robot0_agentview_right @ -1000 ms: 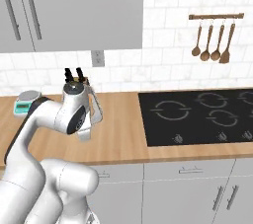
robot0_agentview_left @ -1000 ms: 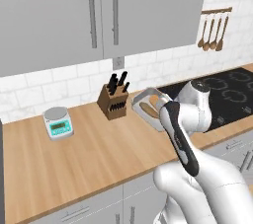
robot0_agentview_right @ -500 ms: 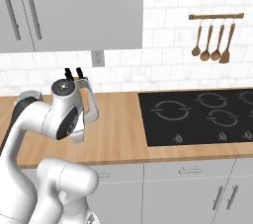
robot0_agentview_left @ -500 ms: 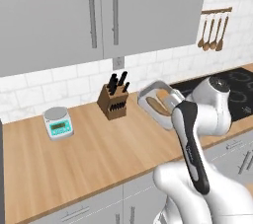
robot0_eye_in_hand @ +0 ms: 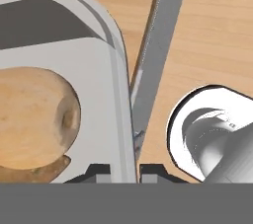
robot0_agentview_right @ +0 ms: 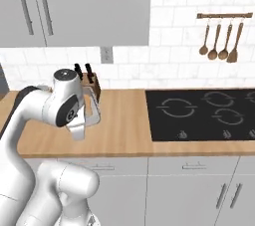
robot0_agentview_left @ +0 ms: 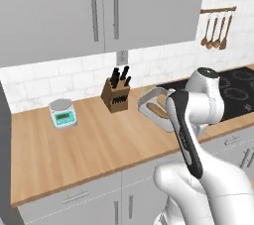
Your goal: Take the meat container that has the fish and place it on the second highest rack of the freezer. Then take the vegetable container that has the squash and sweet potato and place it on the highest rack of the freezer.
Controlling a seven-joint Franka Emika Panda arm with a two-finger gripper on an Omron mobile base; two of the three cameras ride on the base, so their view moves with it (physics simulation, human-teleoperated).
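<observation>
- The vegetable container, holding tan and orange pieces, sits lifted above the wooden surface, right of the knife block; the fingers are closed on its rim.
- Keep it level and swing slowly toward the freezer.
- Since a second ago the arm has turned; scene unchanged.

counter: you have a wooden worktop under grey wall cabinets | knife block stands at your white-tiled backsplash | kitchen scale sits well left of it | black cooktop to the right | wooden spoons hang on a rail above it
</observation>
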